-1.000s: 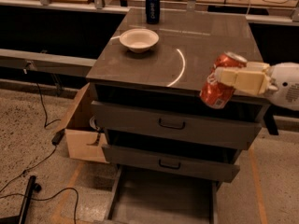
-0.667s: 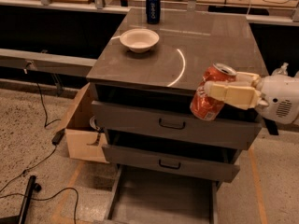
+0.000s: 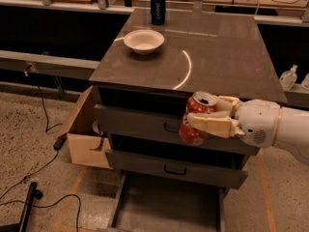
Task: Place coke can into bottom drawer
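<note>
Held in the gripper (image 3: 194, 121), fingers (image 3: 212, 126) clamped round the can (image 3: 198, 107), well above the open bottom drawer (image 3: 164, 204), toward its right half; long axis near upright, top tipped right; probably lowering next.

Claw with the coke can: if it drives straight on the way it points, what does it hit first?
The claw, shut on the can, points across the top drawer front. Way looks free; depth unclear, so the can might graze its handle.
</note>
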Tool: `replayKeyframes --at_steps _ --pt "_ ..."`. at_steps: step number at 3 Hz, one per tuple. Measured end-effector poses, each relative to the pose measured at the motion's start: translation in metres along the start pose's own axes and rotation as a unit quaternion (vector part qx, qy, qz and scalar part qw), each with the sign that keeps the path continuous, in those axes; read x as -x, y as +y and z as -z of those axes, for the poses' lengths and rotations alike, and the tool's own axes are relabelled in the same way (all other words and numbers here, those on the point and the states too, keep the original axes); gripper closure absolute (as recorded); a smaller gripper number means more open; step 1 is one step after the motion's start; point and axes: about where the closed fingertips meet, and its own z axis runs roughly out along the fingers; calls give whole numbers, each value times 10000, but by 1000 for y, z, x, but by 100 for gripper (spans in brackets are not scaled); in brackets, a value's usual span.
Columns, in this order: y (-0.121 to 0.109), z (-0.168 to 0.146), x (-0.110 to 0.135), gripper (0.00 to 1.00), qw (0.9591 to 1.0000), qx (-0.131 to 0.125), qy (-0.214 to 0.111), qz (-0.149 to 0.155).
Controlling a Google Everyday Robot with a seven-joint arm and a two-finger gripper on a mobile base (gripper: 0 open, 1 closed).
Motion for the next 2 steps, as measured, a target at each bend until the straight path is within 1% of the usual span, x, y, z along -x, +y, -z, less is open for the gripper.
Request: replayKeyframes --at_steps 1,2 --pt "0 0 0 100 10000 0 0 1" --pt "-6 -11 -27 100 9997 -221 -6 68"
